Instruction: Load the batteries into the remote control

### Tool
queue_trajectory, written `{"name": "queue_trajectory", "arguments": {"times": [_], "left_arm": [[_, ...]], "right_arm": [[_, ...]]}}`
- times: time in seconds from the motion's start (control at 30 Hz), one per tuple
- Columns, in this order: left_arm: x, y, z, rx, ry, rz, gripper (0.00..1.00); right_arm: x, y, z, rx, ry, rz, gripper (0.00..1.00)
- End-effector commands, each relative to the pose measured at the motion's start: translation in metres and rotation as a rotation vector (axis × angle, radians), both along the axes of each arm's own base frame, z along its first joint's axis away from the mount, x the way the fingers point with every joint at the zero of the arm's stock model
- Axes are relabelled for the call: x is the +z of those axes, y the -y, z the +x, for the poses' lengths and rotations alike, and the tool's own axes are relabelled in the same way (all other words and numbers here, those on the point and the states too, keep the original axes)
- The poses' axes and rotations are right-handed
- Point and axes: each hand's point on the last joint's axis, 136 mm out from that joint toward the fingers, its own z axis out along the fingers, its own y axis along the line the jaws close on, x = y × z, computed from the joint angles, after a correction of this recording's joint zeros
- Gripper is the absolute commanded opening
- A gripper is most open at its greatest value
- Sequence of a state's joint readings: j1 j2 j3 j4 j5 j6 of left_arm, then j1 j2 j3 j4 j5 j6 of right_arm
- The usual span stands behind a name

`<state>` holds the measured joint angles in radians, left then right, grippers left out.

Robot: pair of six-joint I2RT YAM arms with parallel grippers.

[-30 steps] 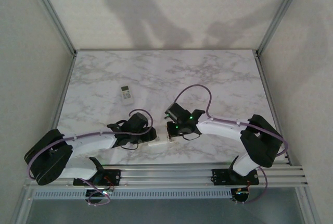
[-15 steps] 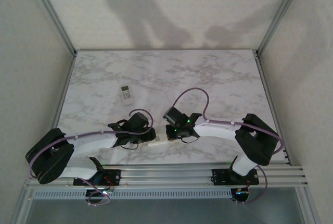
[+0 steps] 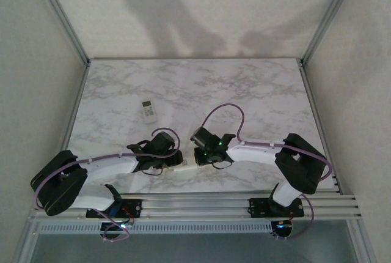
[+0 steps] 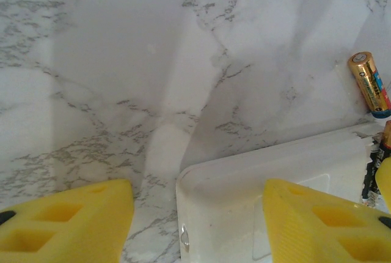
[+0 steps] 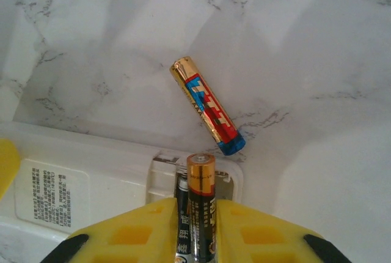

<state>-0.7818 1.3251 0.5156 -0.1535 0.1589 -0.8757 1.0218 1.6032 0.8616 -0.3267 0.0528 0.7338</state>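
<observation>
Between the yellow fingers (image 5: 256, 235) of our right gripper (image 5: 197, 220) we see a dark, copper-capped battery (image 5: 201, 180) — clamped or not, we cannot tell — over the open compartment (image 5: 228, 185) of the white remote (image 5: 104, 165), a second dark battery (image 5: 182, 211) just beside it. A gold, red and blue battery (image 5: 208, 105) lies loose on the marble (image 5: 317, 43), just beyond the remote.

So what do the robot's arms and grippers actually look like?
Left arm and right arm: white links, bulky black joints, a looping purple cable along each. Gripper fingers are yellow wedges with rectangular recesses.
</observation>
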Motion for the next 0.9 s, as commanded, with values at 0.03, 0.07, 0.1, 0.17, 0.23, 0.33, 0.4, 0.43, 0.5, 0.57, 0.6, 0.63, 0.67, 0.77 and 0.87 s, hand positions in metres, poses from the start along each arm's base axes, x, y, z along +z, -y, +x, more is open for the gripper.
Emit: {"name": "queue_trajectory", "arguments": {"times": [0.03,0.07,0.1,0.17,0.23,0.33,0.4,0.43,0.5,0.57,0.6,0.63,0.67,0.77,0.87], "left_arm": [[-0.009,0.017,-0.009,-0.049,-0.044,-0.056,0.59],[-0.009,0.017,-0.009,-0.049,-0.044,-0.055,0.59],[-0.009,0.017,-0.009,-0.048,-0.043,-0.055,0.59],[-0.009,0.018,-0.008,-0.048,-0.042,-0.055,0.59],[-0.01,0.018,-0.009,-0.051,-0.043,-0.053,0.59],[-0.01,0.018,-0.009,-0.051,-0.045,-0.053,0.59],[-0.01,0.018,-0.008,-0.05,-0.044,-0.054,0.59],[-0.01,0.018,-0.009,-0.051,-0.046,-0.052,0.59],[-0.01,0.017,-0.008,-0.049,-0.043,-0.052,0.59],[-0.01,0.017,-0.009,-0.05,-0.043,-0.05,0.59],[-0.01,0.017,-0.009,-0.05,-0.043,-0.05,0.59],[-0.01,0.017,-0.009,-0.05,-0.042,-0.05,0.59],[-0.01,0.017,-0.009,-0.049,-0.043,-0.05,0.59],[-0.01,0.017,-0.009,-0.049,-0.041,-0.051,0.59],[-0.01,0.017,-0.009,-0.047,-0.042,-0.051,0.59]], "right_arm": [[-0.005,0.007,-0.004,-0.006,-0.008,-0.046,0.25],[-0.005,0.007,-0.004,-0.008,-0.007,-0.047,0.26],[-0.003,0.007,-0.004,-0.008,-0.006,-0.044,0.26],[0.001,0.007,-0.003,-0.011,-0.002,-0.041,0.25],[0.002,0.008,-0.002,-0.02,0.001,-0.054,0.24],[0.0,0.01,-0.002,-0.027,-0.01,-0.074,0.21],[-0.005,0.011,-0.004,-0.031,-0.026,-0.089,0.2],[-0.007,0.012,-0.004,-0.034,-0.033,-0.095,0.19],[-0.009,0.01,-0.006,-0.03,-0.046,-0.095,0.18],[-0.009,0.009,-0.007,-0.03,-0.056,-0.098,0.18],[-0.008,0.008,-0.008,-0.025,-0.064,-0.101,0.18],[-0.007,0.008,-0.009,-0.024,-0.075,-0.105,0.17],[-0.007,0.008,-0.01,-0.026,-0.083,-0.107,0.17],[-0.007,0.009,-0.015,-0.028,-0.113,-0.12,0.16],[-0.008,0.01,-0.018,-0.025,-0.135,-0.13,0.16]]}}
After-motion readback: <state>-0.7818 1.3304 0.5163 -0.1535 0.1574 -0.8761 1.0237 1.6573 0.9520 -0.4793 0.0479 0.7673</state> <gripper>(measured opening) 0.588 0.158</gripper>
